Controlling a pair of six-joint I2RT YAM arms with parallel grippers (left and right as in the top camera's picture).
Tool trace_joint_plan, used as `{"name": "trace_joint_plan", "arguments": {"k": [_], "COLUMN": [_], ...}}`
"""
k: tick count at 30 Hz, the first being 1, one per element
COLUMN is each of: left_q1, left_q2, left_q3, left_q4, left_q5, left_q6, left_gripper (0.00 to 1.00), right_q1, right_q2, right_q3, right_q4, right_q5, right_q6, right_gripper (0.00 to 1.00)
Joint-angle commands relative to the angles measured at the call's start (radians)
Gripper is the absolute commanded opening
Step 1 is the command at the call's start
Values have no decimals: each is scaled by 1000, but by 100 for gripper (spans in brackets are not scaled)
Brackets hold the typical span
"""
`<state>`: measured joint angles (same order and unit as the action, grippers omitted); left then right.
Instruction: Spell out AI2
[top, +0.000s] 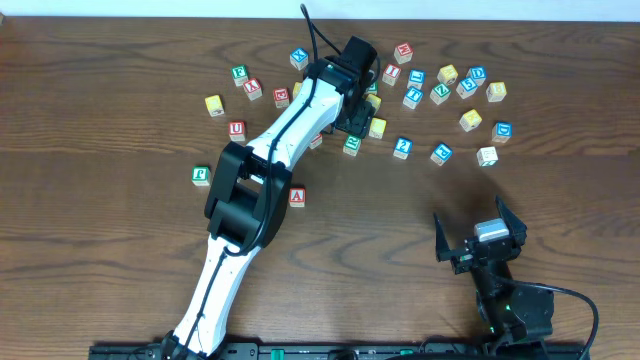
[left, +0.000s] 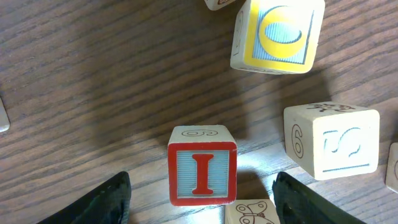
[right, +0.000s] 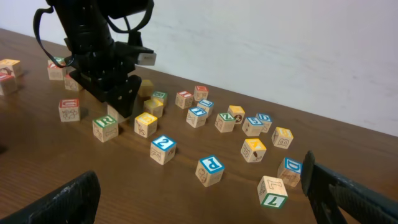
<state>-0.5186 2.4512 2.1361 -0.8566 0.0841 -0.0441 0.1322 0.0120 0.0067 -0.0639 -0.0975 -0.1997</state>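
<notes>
Closing squarely on the red I block (left: 202, 173) is the step in hand. It sits in the far cluster on the table (top: 100, 250), between the left gripper's (left: 202, 194) fingers, which stand apart with a gap on each side. Stay centred and avoid the neighbouring block (left: 252, 213) just beside its corner. The red A block (top: 297, 195) lies alone nearer the robot, and the blue 2 block (top: 402, 146) is to the right. The right gripper (top: 470, 212) rests wide open. Counted: three wanted blocks, over twenty in all, two grippers.

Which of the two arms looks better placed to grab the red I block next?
Left. The left gripper straddles the red I cube, a finger on each side; the right gripper sits open, far from it.
</notes>
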Motion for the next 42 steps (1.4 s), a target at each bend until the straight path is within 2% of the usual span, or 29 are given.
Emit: {"name": "trace_joint_plan", "arguments": {"k": [1,42], "left_q1": [5,5], "left_q2": [14,35], "left_q3": [21,13], "left_q4": [-6,7], "left_q5": [10,10], "left_q6": [10,11], "left_gripper": [72,73], "right_q1": [-11,-11], "right_q2": [-5,-5], "right_q3": [-1,-1], "right_q4": [-4,-4], "right_q5": [1,1], "right_q6": [12,12], "right_gripper": [99,99]}}
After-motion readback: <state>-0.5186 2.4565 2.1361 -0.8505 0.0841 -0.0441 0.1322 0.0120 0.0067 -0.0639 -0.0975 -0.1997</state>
